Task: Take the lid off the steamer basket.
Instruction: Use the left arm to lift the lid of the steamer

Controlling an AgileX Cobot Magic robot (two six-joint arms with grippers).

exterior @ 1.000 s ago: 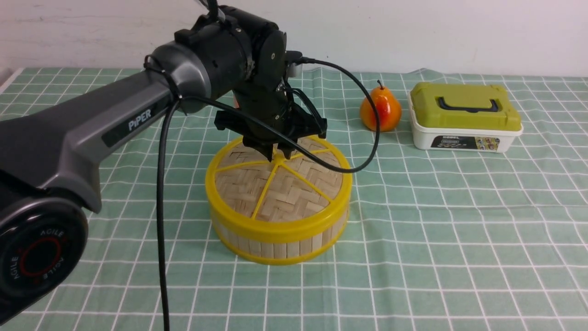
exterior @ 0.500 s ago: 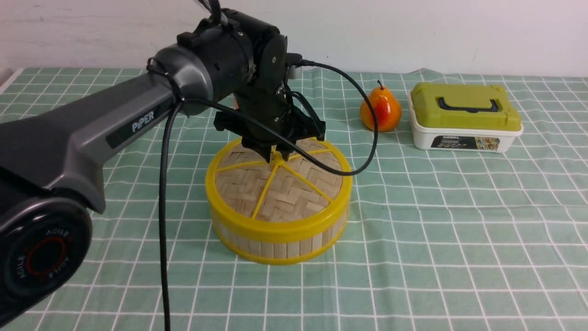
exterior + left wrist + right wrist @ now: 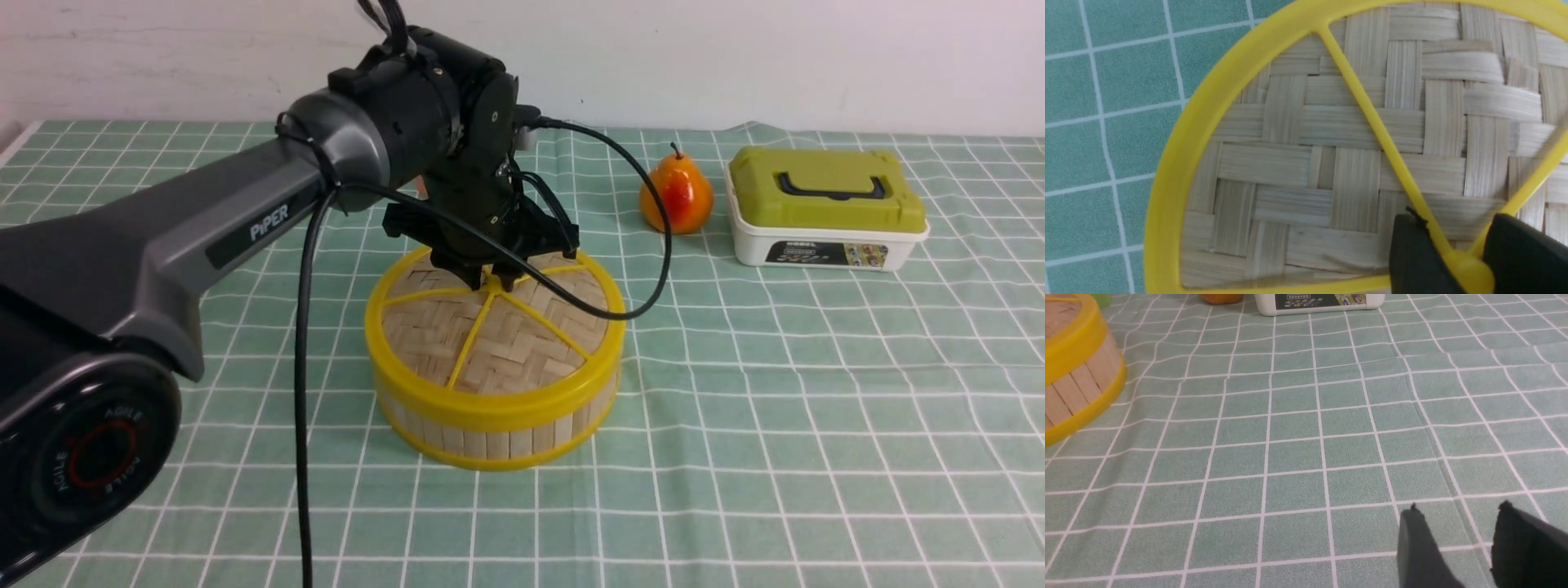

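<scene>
Lid (image 3: 522, 343) of woven bamboo, seated on the steamer basket (image 3: 498, 443), probably light and stiff, its smooth rim perhaps slippery, best pinched at the centre knob (image 3: 1474, 275), which the left gripper's (image 3: 491, 282) parted fingers straddle

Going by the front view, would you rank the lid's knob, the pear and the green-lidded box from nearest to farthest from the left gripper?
1. Knob: at the left gripper's fingertips.
2. Pear: beyond the lid, to its right.
3. Box: right of the pear.
</scene>
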